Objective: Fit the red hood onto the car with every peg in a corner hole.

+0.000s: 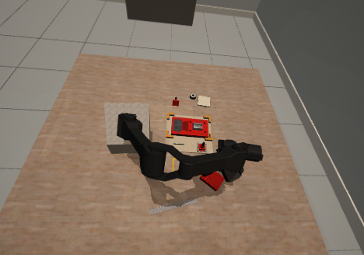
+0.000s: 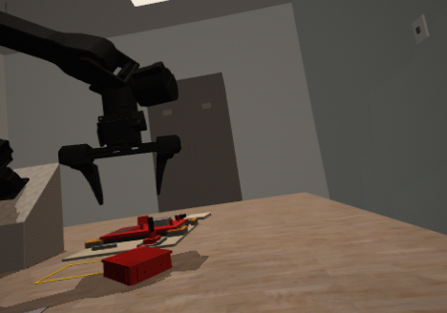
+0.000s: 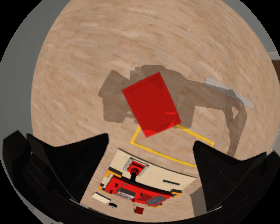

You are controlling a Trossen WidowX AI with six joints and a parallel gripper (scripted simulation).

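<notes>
The red hood [image 1: 212, 180] [image 2: 136, 265] [image 3: 151, 105] lies on the table, roof up, turned at an angle beside the yellow outline and overlapping its edge in the wrist view. Its corner holes are hidden underneath. My gripper [image 2: 130, 198] [image 3: 152, 142] is open and empty, well above the table; its fingers stand wide apart and touch nothing. The red chassis [image 1: 184, 132] [image 2: 115, 235] sits in the jig with orange corners [image 1: 208, 118]. The grey engine block [image 1: 197, 126] [image 2: 162, 221] is on its deck. The pegs show only as small dark spots around the engine.
A small red piece with a black post [image 1: 201, 148] [image 3: 136, 168] stands on the beige board beside the jig. Behind lie another red piece [image 1: 176, 103], a dark ring and a pale square [image 1: 204, 101]. A grey strip [image 1: 173, 207] [image 3: 228, 93] lies in front; a pale block [image 2: 33, 237] stands left.
</notes>
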